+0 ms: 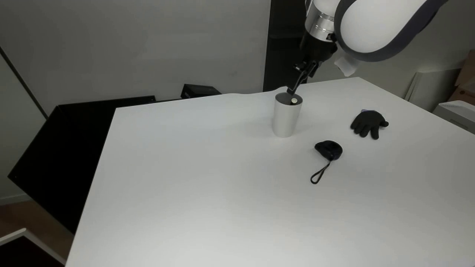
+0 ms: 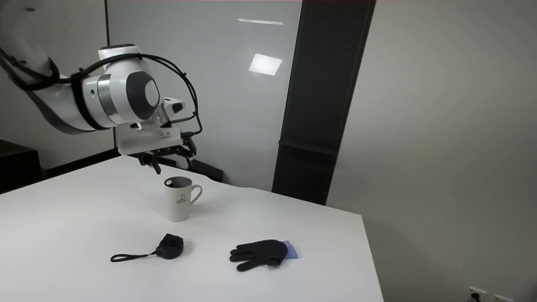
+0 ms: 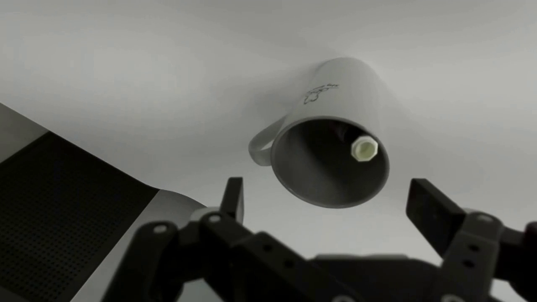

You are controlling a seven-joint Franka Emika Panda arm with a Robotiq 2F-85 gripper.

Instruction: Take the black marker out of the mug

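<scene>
Your marker (image 3: 364,149) is inside the mug (image 3: 342,98), its pale, many-sided end near the rim and its dark barrel sinking into shadow; you can't tell whether it touches the inner wall. The mug itself stands upright – smooth and whitish outside, grey within, narrowing a little toward the base, with a slim curved handle (image 3: 260,158) and a fine line drawing printed on its side.

Above it hangs your tool (image 3: 326,184), released, its blocky dark fingers (image 3: 434,216) spread wide to either side. The glossy white arm (image 2: 119,92) carries it, black cables looping along the shell.

All of this sits over a smooth white counter (image 1: 178,185). Near the mug you have a rounded black tape measure (image 2: 170,246) – its thin cord loop stretched out beside it. A soft-looking black glove (image 2: 262,253) lies flat, fingers splayed (a bluish scrap (image 2: 290,250) shows at the cuff). Behind the counter, a dark perforated panel (image 2: 329,71) runs up a shiny wall (image 2: 222,63).
</scene>
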